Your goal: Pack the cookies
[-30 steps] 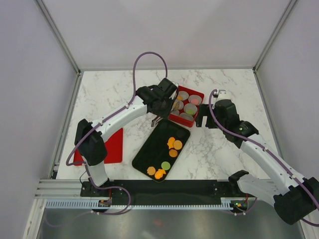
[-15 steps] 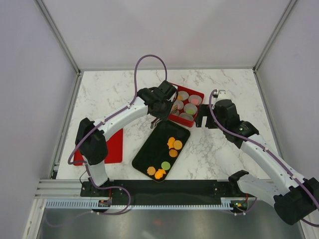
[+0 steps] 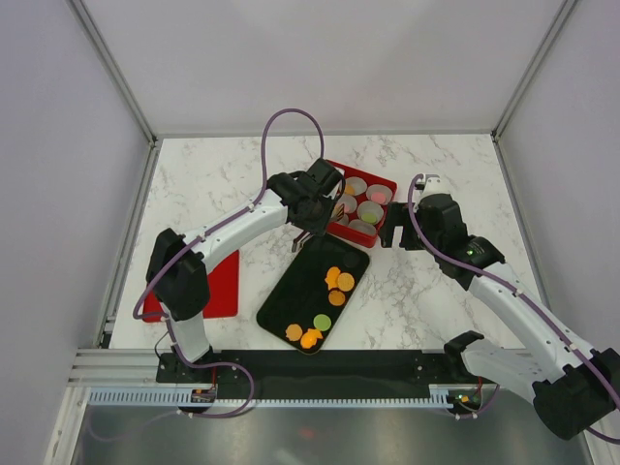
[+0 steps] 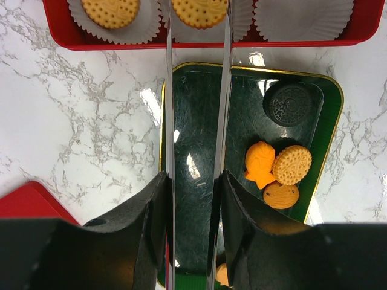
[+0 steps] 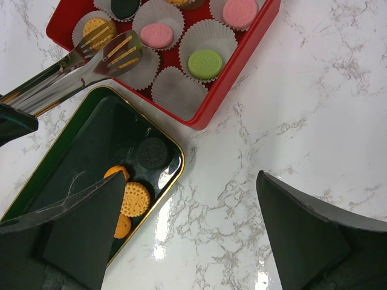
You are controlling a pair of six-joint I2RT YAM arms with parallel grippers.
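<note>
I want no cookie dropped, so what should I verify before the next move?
1. Left gripper clamped on the metal tongs: ok.
2. Tong tips over the red rectangular box: ok.
3. Orange round cookie between the tips released: cannot tell.
4. Empty white paper cup free in the box: ok.
5. Dark green tray holds more to pack, such as the black round cookie: ok.
6. Right gripper open, apart from the box: ok.
</note>
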